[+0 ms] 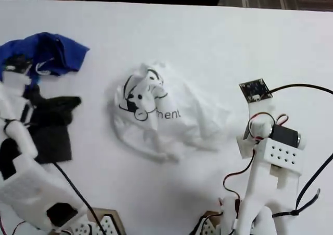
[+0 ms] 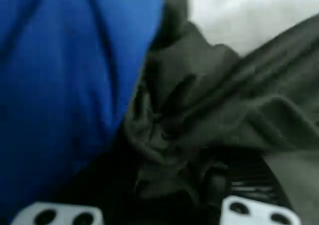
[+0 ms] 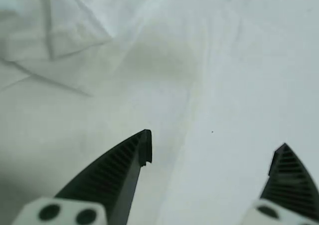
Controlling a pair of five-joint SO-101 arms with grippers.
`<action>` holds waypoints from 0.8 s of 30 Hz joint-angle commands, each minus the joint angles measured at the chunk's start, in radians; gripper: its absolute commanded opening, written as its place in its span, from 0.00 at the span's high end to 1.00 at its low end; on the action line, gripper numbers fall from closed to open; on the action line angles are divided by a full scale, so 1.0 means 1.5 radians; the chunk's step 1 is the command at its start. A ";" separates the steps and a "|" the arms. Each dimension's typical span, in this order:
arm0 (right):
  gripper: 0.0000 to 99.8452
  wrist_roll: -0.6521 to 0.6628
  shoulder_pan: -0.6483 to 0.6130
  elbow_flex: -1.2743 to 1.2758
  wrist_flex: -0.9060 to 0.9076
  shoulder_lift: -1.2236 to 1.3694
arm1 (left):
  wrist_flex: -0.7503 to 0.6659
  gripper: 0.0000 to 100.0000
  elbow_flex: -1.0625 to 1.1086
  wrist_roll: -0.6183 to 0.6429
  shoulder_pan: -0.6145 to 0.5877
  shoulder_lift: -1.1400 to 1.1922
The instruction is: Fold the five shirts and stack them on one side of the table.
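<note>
As the white shirt (image 1: 166,115) lay crumpled at the centre of the table (image 1: 234,32), its bear print (image 1: 138,97) turned up, the right gripper (image 3: 215,139) was held near the shirt's edge toward four o'clock. Its jaws were spread wide and pinched nothing. A blue shirt (image 1: 44,52) was bunched at ten o'clock, touching a black shirt (image 1: 54,128) heaped at nine o'clock; neither was folded. The left gripper (image 2: 159,200) was sunk in where those two met, with black cloth bunched in front of it, and whether it was closed on that cloth could not be told.

All three garments were judged light, limp and quick to sag. No shape would be kept once one was lifted, and a pinch taken mid-panel would only raise a tent of fabric. A hold was thought better taken at a hem corner or shoulder seam, where doubled cloth gives something to bite, with the opposite corner taken from the other side so the shirt could be drawn flat. Thin cloth was expected to slide easily on the smooth tabletop, so a shirt might be dragged rather than opened out. No stack was formed at either side.
</note>
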 commanded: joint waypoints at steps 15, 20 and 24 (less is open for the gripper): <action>0.63 -0.097 -0.376 -0.111 0.064 0.005 | 0.454 0.74 -0.375 0.079 -0.080 -0.002; 0.63 -0.101 -0.478 -0.280 0.110 0.087 | 0.490 0.74 -0.434 0.133 -0.041 -0.039; 0.63 -0.115 -0.498 -0.420 0.143 0.278 | 0.491 0.74 -0.362 0.145 0.011 -0.162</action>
